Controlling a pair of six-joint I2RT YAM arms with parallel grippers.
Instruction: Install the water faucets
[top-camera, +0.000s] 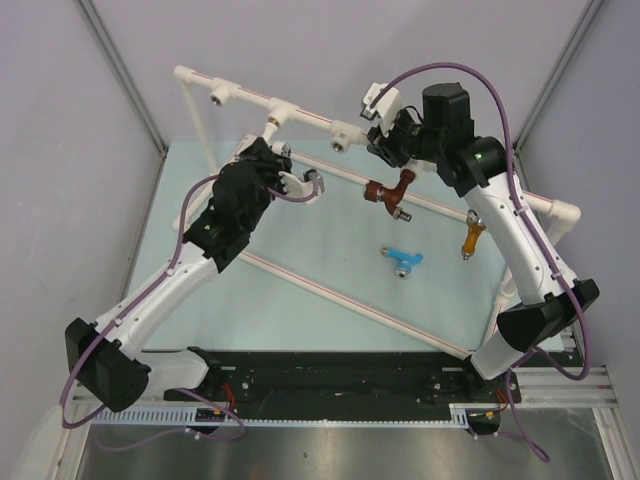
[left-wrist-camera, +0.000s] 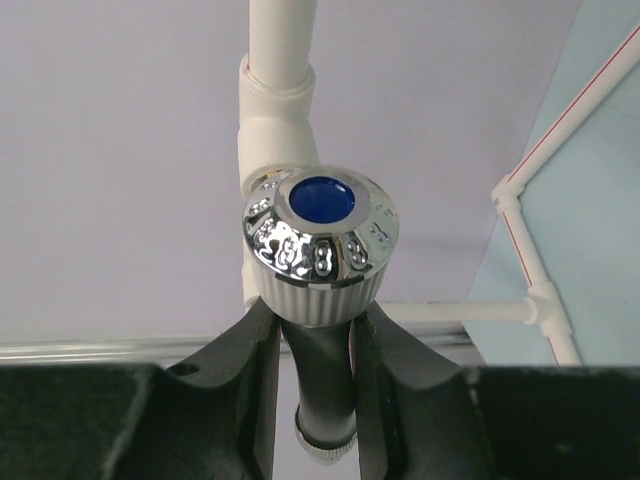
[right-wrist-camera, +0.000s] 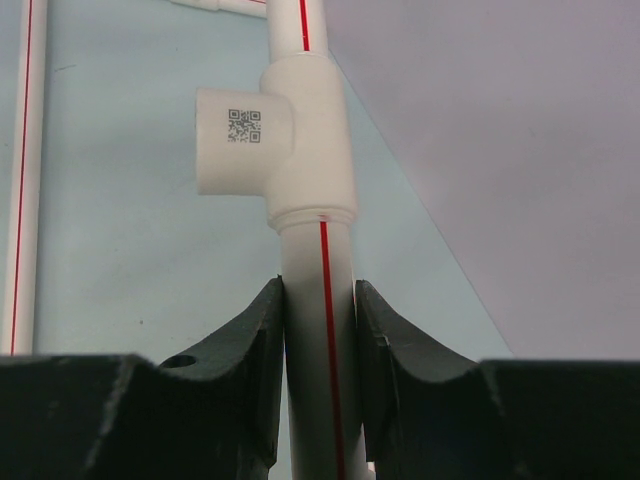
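My left gripper (top-camera: 285, 172) is shut on the white faucet (top-camera: 304, 186), held above the table near the frame's upper rail. In the left wrist view the gripper (left-wrist-camera: 315, 330) clamps the faucet's stem, and the chrome cap with a blue dot (left-wrist-camera: 320, 235) points at the camera in front of a white tee. My right gripper (top-camera: 383, 140) is shut on the white pipe frame's upper rail (top-camera: 300, 110). In the right wrist view the gripper (right-wrist-camera: 320, 320) holds the red-striped pipe (right-wrist-camera: 318, 260) just below a tee socket (right-wrist-camera: 270, 140). A brown faucet hangs from the upper rail, and light blue (top-camera: 403, 260) and orange-yellow (top-camera: 470, 238) faucets lie on the table.
The pipe frame has a raised rail with several tee sockets (top-camera: 215, 97) at the back and thin rails (top-camera: 330, 290) crossing the pale table. Grey walls stand close on both sides. A black base rail (top-camera: 330, 385) runs along the near edge.
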